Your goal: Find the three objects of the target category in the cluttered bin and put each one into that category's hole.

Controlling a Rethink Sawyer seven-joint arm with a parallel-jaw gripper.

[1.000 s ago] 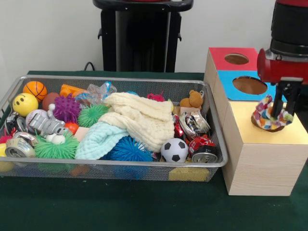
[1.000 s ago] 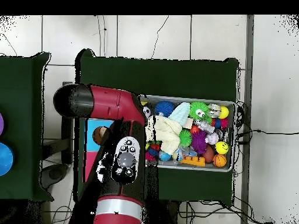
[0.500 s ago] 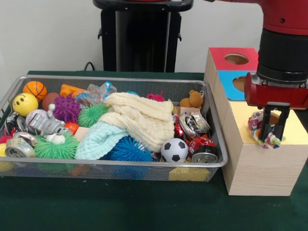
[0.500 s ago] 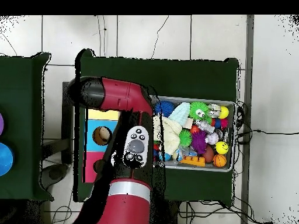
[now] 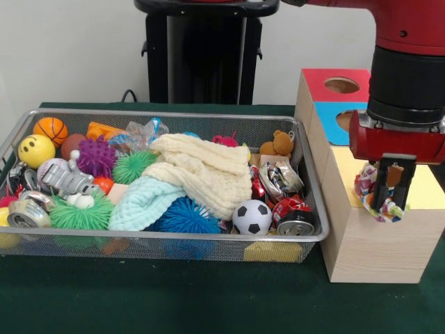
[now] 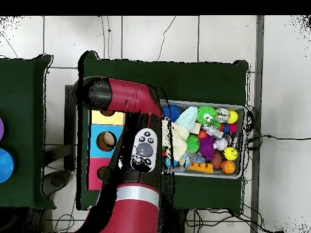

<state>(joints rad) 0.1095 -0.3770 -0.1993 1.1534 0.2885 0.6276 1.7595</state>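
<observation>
My gripper (image 5: 386, 200) hangs over the front part of the yellow top (image 5: 424, 189) of the wooden sorting box (image 5: 375, 243), shut on a multicoloured patchwork cloth (image 5: 365, 184) that dangles around its fingers. The yellow section's hole is hidden behind the gripper. Behind it lie the blue section (image 5: 332, 125) and the red section with its round hole (image 5: 341, 85). In the overhead view the red arm (image 6: 130, 103) crosses between the box (image 6: 104, 142) and the bin, and the gripper is hidden under the wrist.
The wire bin (image 5: 174, 240) left of the box holds a cream knit cloth (image 5: 208, 170), a pale blue knit (image 5: 139, 202), spiky balls, a soccer ball (image 5: 252, 217), crushed cans (image 5: 295, 217), a teddy (image 5: 279, 144) and other toys. A black pedestal (image 5: 205, 49) stands behind.
The gripper has carried the patchwork cloth from over the yellow section's hole toward the box's front edge and slightly left. The bin's contents have not moved.
</observation>
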